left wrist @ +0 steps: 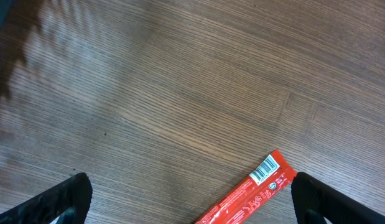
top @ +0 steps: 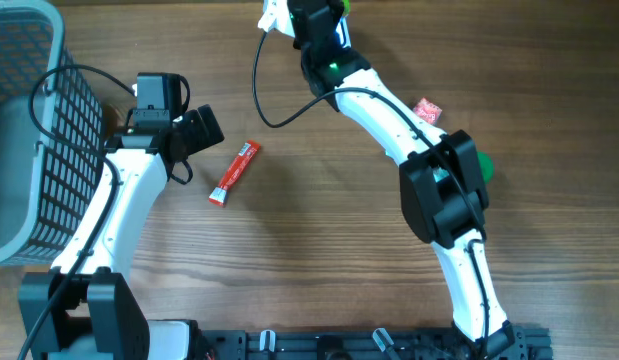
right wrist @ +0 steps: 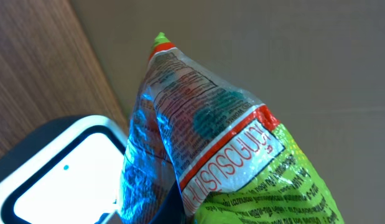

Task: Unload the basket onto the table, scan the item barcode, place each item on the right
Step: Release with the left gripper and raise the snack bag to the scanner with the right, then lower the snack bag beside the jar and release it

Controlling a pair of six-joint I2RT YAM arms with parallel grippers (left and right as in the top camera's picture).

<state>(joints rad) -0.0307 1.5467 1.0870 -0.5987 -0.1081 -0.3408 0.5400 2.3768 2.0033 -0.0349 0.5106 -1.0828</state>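
**A:** where's the snack bag at rn?

**B:** right gripper has it pinched tight at the far edge of the table, right next to the white-faced scanner.

**A:** and the left gripper?

**B:** fingers spread wide, holding nothing, low over the wood. A red stick packet lies flat just beside one finger. The basket sits on the left.

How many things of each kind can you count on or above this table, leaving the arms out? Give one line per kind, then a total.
Red packets: 2, the long red packet and the small red packet
Green bag: 1
Scanner: 1
Basket: 1
Green thing, half hidden by the right arm, kind unclear: 1
Light blue packet, partly hidden by the right arm: 1
Total: 7
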